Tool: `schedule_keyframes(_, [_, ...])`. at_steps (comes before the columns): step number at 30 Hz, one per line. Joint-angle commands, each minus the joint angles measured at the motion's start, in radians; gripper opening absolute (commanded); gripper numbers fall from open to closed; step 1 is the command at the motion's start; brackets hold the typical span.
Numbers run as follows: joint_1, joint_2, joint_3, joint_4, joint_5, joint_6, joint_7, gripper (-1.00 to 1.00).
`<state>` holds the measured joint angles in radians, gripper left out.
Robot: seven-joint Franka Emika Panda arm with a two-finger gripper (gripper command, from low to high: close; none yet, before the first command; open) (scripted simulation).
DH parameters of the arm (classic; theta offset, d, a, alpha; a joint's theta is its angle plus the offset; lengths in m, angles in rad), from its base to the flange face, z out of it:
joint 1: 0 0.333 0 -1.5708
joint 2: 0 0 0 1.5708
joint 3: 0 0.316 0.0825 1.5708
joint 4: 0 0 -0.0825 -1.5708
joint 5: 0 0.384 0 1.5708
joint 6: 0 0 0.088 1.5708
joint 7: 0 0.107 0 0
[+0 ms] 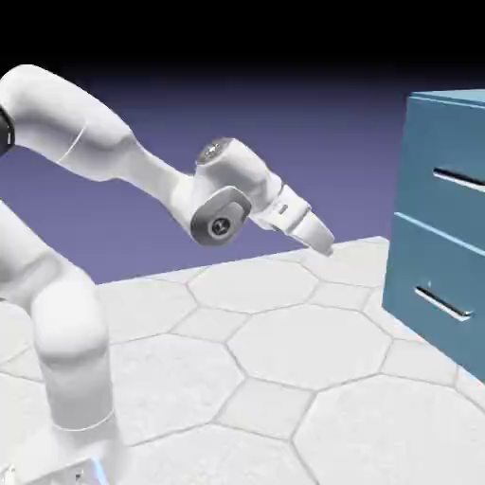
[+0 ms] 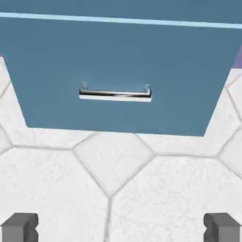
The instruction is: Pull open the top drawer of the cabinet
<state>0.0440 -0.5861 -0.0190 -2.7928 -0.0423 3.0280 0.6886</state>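
Note:
The teal-blue cabinet (image 1: 450,98) stands at the right edge of the exterior view. Its top drawer (image 1: 450,142) sits flush, with a silver bar handle (image 1: 460,177). My gripper (image 1: 324,244) hangs in the air well to the left of the cabinet, tilted downward, touching nothing. In the hand view my gripper (image 2: 121,230) is open, its fingertips (image 2: 21,227) far apart with nothing between them. That view faces the lower drawer (image 2: 118,56) and its handle (image 2: 116,93); only a strip of the top drawer (image 2: 118,7) shows above the pale seam.
The lower drawer (image 1: 426,275) with its own handle (image 1: 442,303) is shut too. White hexagon-tiled table (image 1: 284,350) stretches between the arm and the cabinet. The arm's base rises at the lower left.

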Motion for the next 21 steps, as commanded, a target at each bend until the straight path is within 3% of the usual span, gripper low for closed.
schedule_keyframes(1, [0.027, -0.013, -0.016, 0.014, -0.035, -0.007, -0.044, 0.00])
schedule_keyframes(21, [0.558, -0.281, -0.331, 0.299, -0.736, -0.157, -0.913, 0.00])
